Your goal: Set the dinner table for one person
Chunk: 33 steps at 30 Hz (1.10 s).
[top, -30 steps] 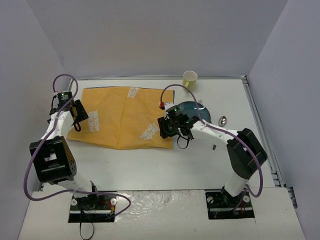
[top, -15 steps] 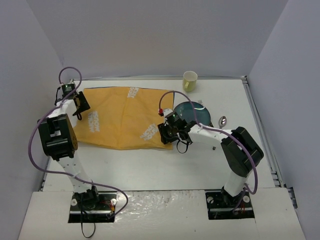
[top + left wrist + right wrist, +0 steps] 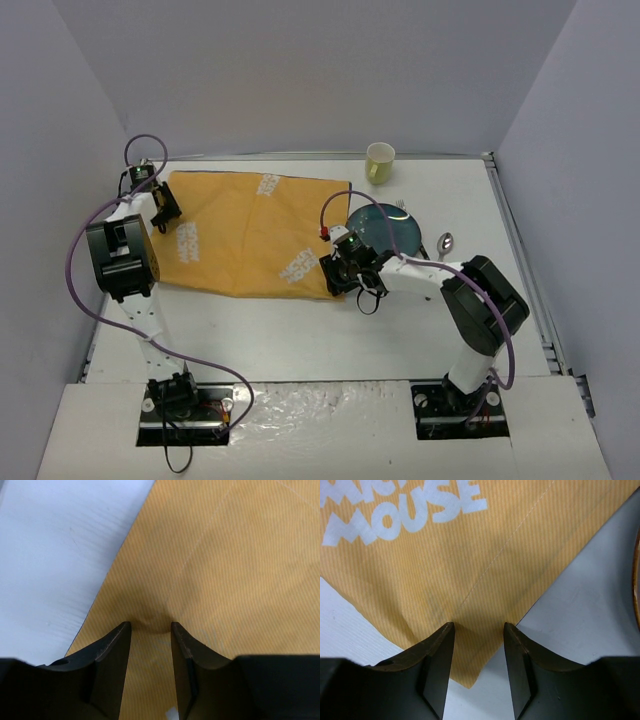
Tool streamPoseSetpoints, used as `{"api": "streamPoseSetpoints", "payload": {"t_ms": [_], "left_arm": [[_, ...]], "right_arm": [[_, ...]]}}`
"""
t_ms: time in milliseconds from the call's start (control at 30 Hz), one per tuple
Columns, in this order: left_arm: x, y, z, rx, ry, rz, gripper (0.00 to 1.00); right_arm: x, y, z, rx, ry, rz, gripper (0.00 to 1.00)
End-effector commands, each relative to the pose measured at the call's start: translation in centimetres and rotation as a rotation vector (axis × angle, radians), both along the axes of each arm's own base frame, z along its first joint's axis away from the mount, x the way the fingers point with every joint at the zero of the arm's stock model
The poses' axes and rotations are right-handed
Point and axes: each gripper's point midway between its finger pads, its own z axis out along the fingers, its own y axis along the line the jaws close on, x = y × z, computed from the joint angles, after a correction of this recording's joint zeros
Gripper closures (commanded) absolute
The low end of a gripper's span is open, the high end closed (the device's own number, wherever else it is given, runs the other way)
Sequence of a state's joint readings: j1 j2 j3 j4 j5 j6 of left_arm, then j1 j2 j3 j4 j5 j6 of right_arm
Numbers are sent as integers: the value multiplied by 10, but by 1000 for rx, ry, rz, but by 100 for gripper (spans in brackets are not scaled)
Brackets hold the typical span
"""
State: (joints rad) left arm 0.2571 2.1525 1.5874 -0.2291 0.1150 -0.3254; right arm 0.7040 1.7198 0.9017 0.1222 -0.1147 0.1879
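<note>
Left hand (image 3: 150, 626) apparently on table's (image 3: 50, 545) mat (image 3: 240, 555)

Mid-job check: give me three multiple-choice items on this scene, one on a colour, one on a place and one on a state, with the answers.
1. What colour is the mat? A orange-yellow; B green; C black.
2. Where is the cup? A on the mat; B on the table beyond the plate; C on the plate.
3. How do the right gripper jaws stand? A shut tight with nothing between; B apart astride the mat's near right corner; C holding the cup.

Answers: 1 A, the cloth is orange-yellow with white print. 2 B, the cup stands on bare white tabletop past the plate. 3 B, the right wrist view shows cloth in the gap between the jaws.
</note>
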Motion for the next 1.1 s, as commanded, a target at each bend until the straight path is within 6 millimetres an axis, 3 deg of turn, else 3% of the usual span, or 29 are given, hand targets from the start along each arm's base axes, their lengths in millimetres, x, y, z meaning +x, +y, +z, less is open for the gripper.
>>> {"api": "streamPoseSetpoints", "payload": {"t_ms": [0,233,433,533,567,733,833,1000,1067], "left_arm": [[-4,27,-12,35,57,83,66],[-11,63,-12,77,97,195,69],[-7,75,-15,86,112,216,69],[-3,74,-12,65,100,218,69],[-2,72,-9,54,90,221,69],[5,69,33,49,6,213,60],[6,67,76,66,-66,206,50],[-5,36,125,70,-119,141,33],[-16,24,125,75,-105,129,29]], "right_arm": [[3,-17,6,-33,-20,-41,59],[28,-9,17,-32,-37,-62,59],[51,9,23,-15,-55,-43,60],[65,22,40,8,-91,-27,60],[76,29,56,30,-123,-26,60],[119,55,140,121,-280,-18,54],[143,66,171,166,-341,-23,50],[184,73,165,164,-357,-52,47],[198,73,156,157,-356,-60,47]]}}
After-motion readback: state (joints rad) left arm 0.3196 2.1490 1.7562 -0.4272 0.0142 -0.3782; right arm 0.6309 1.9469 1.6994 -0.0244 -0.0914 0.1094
